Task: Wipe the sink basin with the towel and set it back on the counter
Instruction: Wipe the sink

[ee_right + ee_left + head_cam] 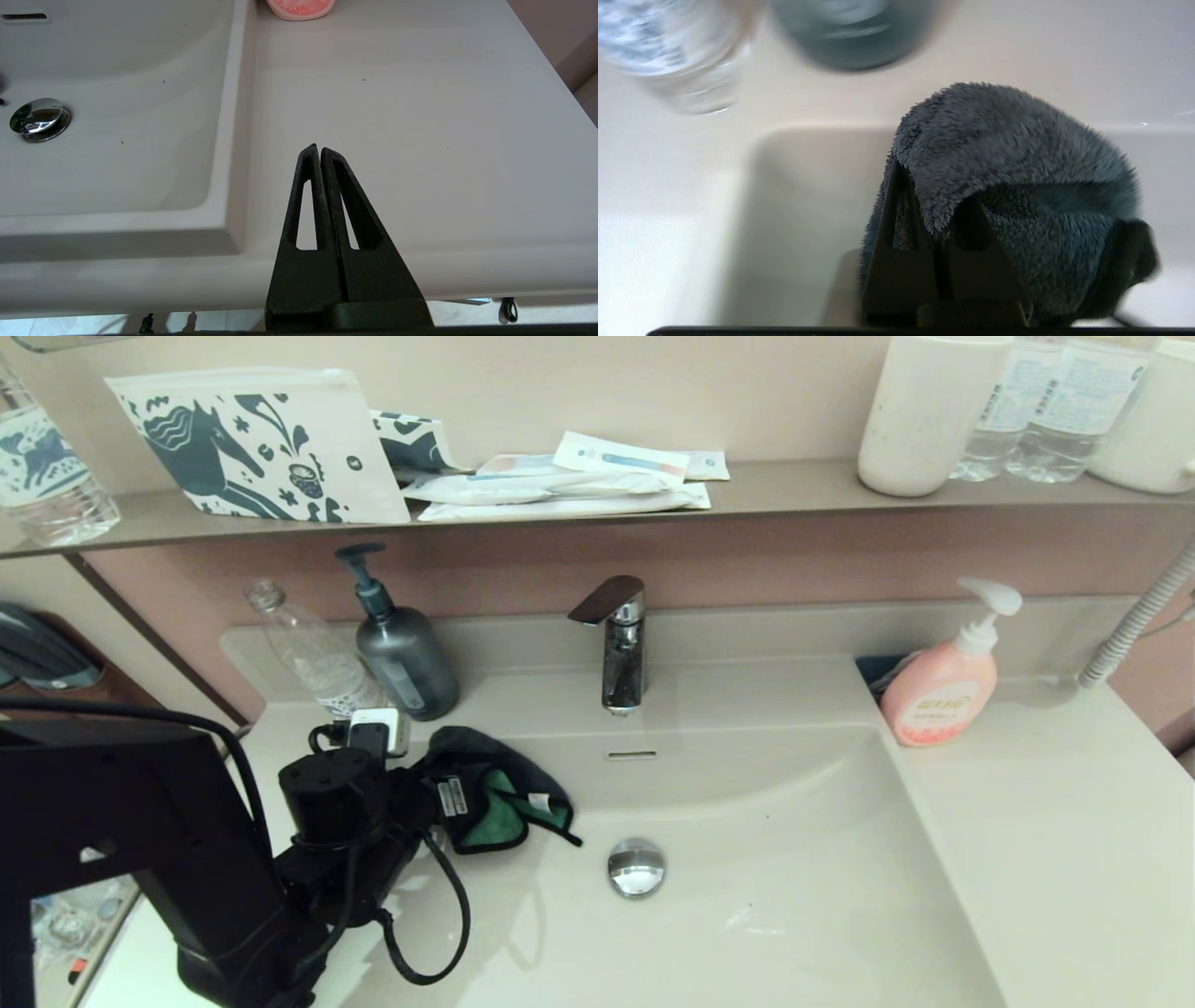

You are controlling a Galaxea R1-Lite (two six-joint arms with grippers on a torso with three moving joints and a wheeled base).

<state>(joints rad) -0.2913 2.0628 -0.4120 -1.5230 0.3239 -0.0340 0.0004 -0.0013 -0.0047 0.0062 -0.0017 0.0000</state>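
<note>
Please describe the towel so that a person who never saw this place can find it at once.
Start at the chrome faucet behind the sink basin. At the basin's back left corner, before the grey pump bottle, the left tool grips the towel. Nothing else here is soft: dark charcoal fluff with green trim.

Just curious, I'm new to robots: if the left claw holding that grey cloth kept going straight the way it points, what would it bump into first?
Probably the sink basin's back wall, then the dark pump bottle on the counter behind it. Depth is unclear.
</note>
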